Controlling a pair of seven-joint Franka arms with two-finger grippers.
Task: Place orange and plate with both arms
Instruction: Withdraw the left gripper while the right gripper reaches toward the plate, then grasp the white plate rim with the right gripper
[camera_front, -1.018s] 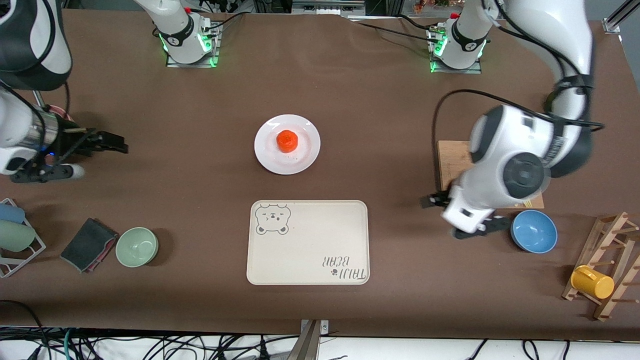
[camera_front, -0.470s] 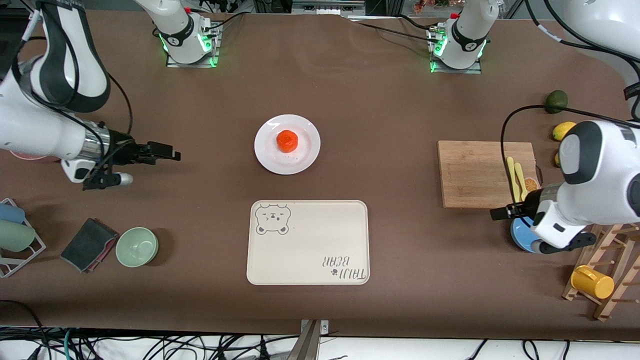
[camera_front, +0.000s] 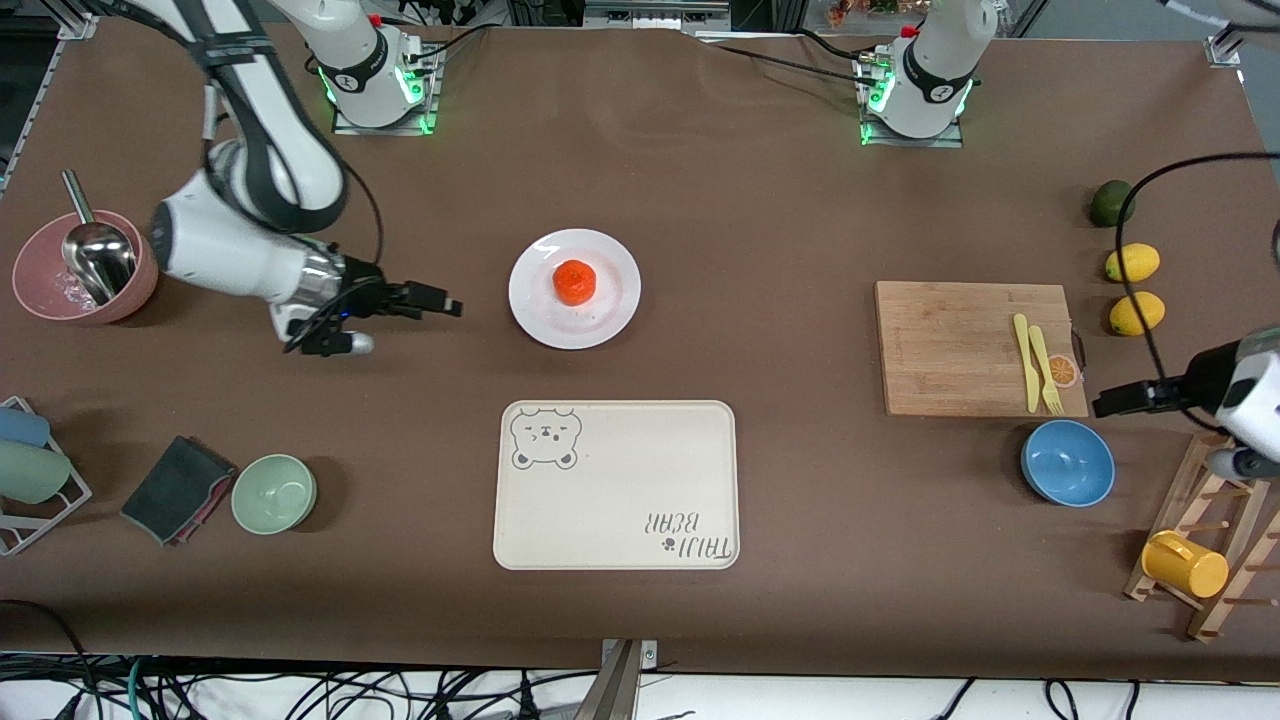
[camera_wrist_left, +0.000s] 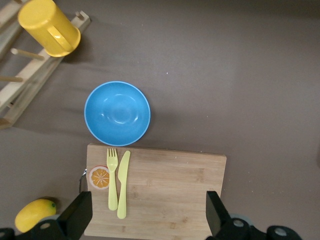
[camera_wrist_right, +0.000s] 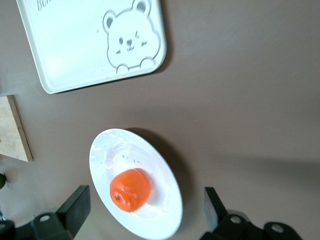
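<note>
Both pairs of jaws stand wide open and hold nothing. The right gripper (camera_front: 445, 300) is in the air over the bare table, just beside the plate (camera_front: 575, 288), toward the right arm's end of the table. In the right wrist view its two dark fingers (camera_wrist_right: 75, 205) frame the plate (camera_wrist_right: 135, 182) with a wide gap between them, and neither touches it.

The left gripper (camera_front: 1110, 402) is in the air near the corner of the cutting board (camera_front: 975, 347), at the left arm's end of the table, well apart from the plate. In the left wrist view its fingers (camera_wrist_left: 80, 215) stand wide apart over the edge of the board (camera_wrist_left: 170, 195).

The plate is the landmark here. The orange (camera_front: 574, 282) sits on the plate, close to its middle, and it shows also in the right wrist view (camera_wrist_right: 130, 190). The bear tray (camera_front: 617, 485) lies nearer to the front camera than the plate, apart from it, with nothing on it. The cutting board lies well apart from the plate, toward the left arm's end; a yellow fork and knife (camera_front: 1035, 362) lie on it, side by side. The blue bowl (camera_front: 1068, 462) stands just beside the board, nearer to the camera. The green bowl (camera_front: 274, 493) stands well apart from the plate, toward the right arm's end and nearer to the camera.
</note>
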